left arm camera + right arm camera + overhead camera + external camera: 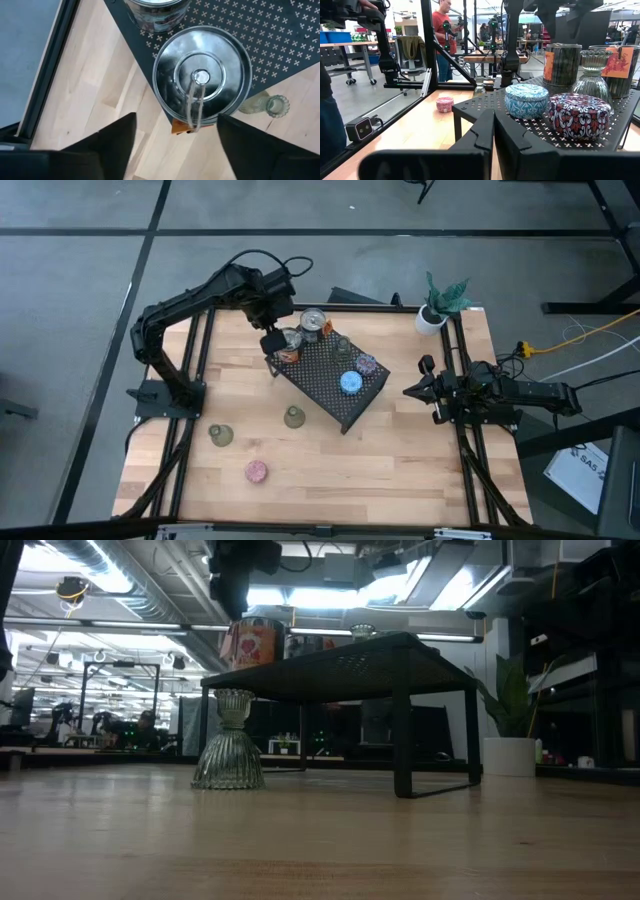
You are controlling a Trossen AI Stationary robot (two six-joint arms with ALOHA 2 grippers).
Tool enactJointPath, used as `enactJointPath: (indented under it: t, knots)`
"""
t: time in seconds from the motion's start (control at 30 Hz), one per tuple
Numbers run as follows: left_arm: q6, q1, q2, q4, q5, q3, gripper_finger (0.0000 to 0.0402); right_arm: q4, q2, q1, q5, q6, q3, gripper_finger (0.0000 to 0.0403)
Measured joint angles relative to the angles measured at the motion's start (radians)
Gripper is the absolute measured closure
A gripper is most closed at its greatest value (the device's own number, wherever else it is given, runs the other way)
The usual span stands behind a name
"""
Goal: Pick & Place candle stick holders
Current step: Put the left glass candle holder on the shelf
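A black perforated rack (335, 395) stands mid-table. On it are two silver-lidded tins (291, 338) (313, 321), a green glass holder (342, 346), a purple holder (367, 365) and a blue holder (350, 383). Two olive-green holders (294, 417) (220, 435) and a pink one (256, 471) stand on the table. My left gripper (272, 345) is open above the rack's left corner. Its fingers stand on either side of the nearer tin (200, 80), above it. My right gripper (408, 392) is shut and empty at the table's right edge; it also shows in the right wrist view (494, 117).
A white pot with a green plant (432, 315) stands at the table's far right corner. The rack stands on legs (403, 745), with open room under it. The near half of the table holds only the pink and olive holders. People stand in the room beyond.
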Motion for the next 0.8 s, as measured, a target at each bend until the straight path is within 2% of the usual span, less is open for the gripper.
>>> enactJointPath:
  t: [0.4, 0.6, 0.8]
  knots:
    - [0.011, -0.001, 0.001, 0.0, 0.004, 0.0, 0.0269, 0.0, 0.0, 0.0, 0.0, 0.0, 0.0, 0.0387]
    - [0.049, -0.001, 0.001, 0.0, 0.004, 0.0, 0.0322, 0.0, 0.0, 0.0, 0.0, 0.0, 0.0, 0.0387]
    - [0.012, -0.002, 0.0, -0.051, 0.006, 0.0, 0.0366, 0.0, 0.0, 0.0, 0.0, 0.0, 0.0, 0.0387]
